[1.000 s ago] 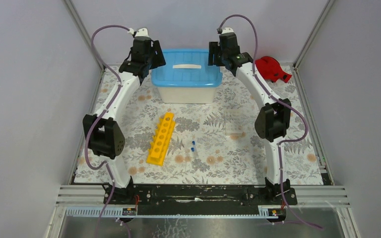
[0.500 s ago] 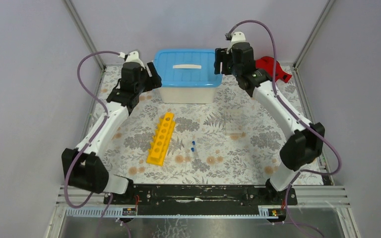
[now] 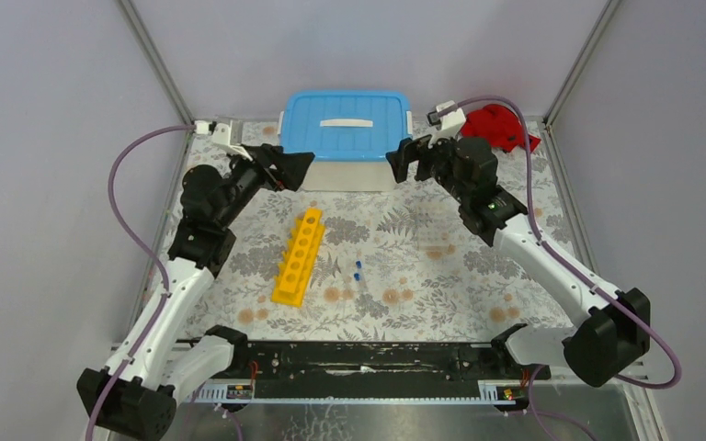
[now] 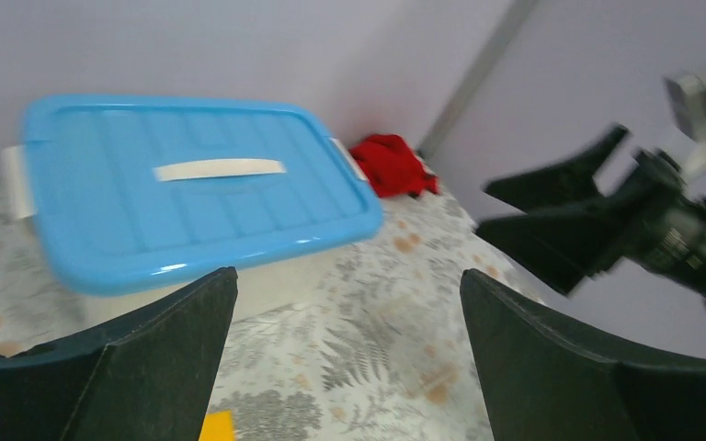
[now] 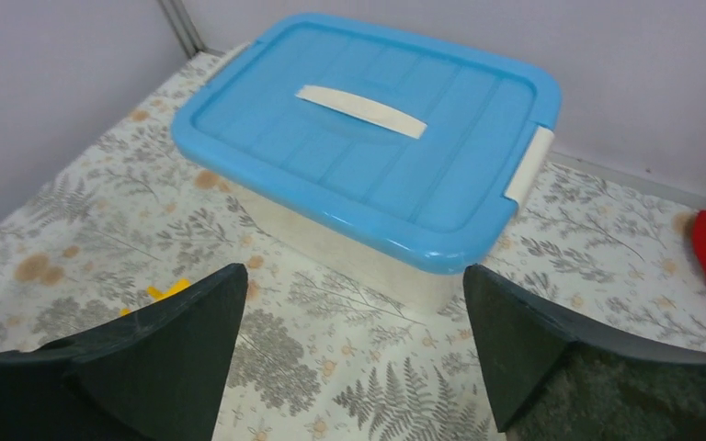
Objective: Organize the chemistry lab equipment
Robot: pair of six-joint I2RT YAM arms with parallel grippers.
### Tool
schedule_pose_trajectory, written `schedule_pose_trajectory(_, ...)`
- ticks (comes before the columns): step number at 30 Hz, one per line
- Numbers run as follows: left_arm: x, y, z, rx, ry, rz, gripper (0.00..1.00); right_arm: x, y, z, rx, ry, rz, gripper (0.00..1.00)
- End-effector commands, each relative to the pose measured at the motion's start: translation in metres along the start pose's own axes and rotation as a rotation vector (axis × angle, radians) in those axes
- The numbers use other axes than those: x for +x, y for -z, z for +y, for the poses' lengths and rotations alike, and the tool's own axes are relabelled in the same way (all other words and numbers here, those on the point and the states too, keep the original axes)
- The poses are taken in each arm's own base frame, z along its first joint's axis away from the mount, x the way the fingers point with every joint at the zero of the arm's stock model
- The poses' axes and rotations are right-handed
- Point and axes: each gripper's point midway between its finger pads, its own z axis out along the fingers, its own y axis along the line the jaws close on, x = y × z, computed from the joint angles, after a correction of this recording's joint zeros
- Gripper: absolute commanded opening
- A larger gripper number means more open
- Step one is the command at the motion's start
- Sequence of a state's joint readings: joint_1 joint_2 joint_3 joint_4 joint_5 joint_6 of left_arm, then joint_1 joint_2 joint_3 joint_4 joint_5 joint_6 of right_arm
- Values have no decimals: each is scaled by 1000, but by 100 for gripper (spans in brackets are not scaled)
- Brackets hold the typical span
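The yellow test-tube rack (image 3: pixel 299 256) lies on the floral mat at centre-left, its end just showing in the left wrist view (image 4: pixel 219 425) and the right wrist view (image 5: pixel 167 290). Two tiny blue-capped tubes (image 3: pixel 358 269) lie just right of it. My left gripper (image 3: pixel 305 165) hovers open at the tub's front left corner, above the rack's far end. Open as well, my right gripper (image 3: pixel 395 165) hangs at the tub's front right corner. Both wrist views show wide jaws with only mat between them: the left gripper (image 4: pixel 347 276) and the right gripper (image 5: pixel 354 271).
A white tub with a blue lid (image 3: pixel 345 124) stands shut at the back centre, its lid (image 5: pixel 368 119) large in the right wrist view. A red cloth (image 3: pixel 499 126) lies in the back right corner. Grey walls enclose the mat on three sides.
Both arms swung up from beside the tub's lid and now hang higher at its front corners, elbows dropped outward. Both grippers' jaws opened wider. Rack and tubes stayed put.
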State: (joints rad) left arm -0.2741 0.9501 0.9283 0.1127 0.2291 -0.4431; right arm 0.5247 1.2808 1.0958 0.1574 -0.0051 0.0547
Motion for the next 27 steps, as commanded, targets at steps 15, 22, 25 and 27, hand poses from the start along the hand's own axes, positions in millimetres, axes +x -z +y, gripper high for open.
schedule_pose_trajectory(15,58,42,16,-74,55,153,99,110,5,87,-83,-15,361,71)
schedule_pose_trajectory(22,84,65,62,-329,83,192,97,161,20,127,-91,60,492,66)
schedule_pose_trajectory(25,86,72,70,-382,73,199,96,182,26,140,-93,71,539,61)
schedule_pose_trajectory(27,86,75,72,-400,65,198,95,195,31,150,-100,89,565,60)
